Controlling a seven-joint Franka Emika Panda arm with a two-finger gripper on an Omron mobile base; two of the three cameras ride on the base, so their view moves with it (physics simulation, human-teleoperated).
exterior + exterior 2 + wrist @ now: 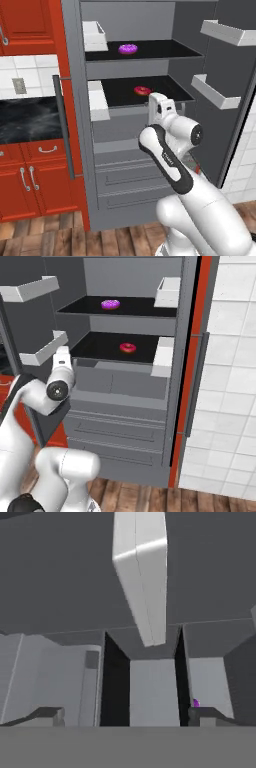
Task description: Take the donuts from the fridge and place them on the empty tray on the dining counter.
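- The fridge stands open, and both donuts lie on its black inner shelves, none yet taken.
- The purple donut lies on the upper shelf, and the red-pink donut on the shelf below it, about midway back.
- In the left base view the hand of the arm is just in front of the lower shelf. The red-pink donut lies close beyond it at about 11 o'clock, the purple one higher, about 11 to 12 o'clock and well apart.
- The end effector has its fingers far apart and holds nothing.
- In the hand view a small purple spot, the purple donut, shows just beside the finger tip on that view's right side.
- I judge the red-pink donut the nearer target; a ring has no long axis, so any approach angle serves.
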